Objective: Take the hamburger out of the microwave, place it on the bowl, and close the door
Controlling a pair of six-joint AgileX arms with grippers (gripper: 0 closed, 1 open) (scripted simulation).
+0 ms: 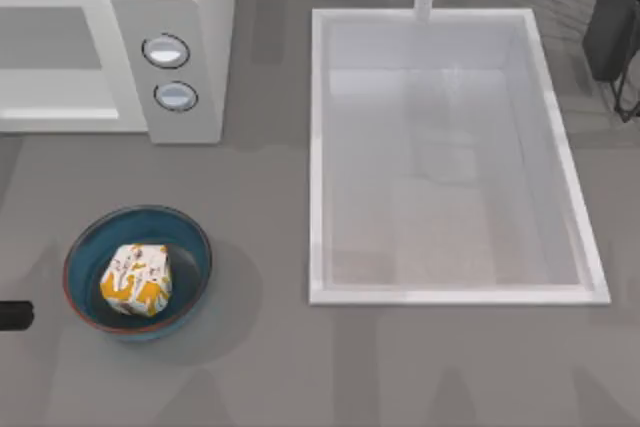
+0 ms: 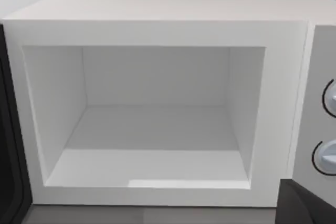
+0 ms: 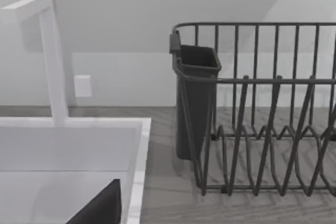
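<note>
1. Sitting low in the left of the top view, the hamburger (image 1: 136,279) is resting inside the bowl (image 1: 84,247), so that part of the job is looking done.
2. I am seeing the microwave (image 1: 185,12) in the upper left of the top view, with its two round knobs (image 1: 166,51) on the pale panel.
3. In my left wrist view the microwave cavity (image 2: 152,124) is showing open and bare, so I am judging that the door (image 2: 9,145), the dark strip at the left edge of that view, is not shut yet.
4. Closing the door is what is left to do.
5. A small dark bit at the far left edge of the top view, beside the bowl, is probably part of my left arm.
6. I cannot tell if either pincer is released or clenched.
7. My right wrist view is looking at the white sink (image 3: 68,145) and a dark dish rack (image 3: 262,114), well apart from the microwave.
</note>
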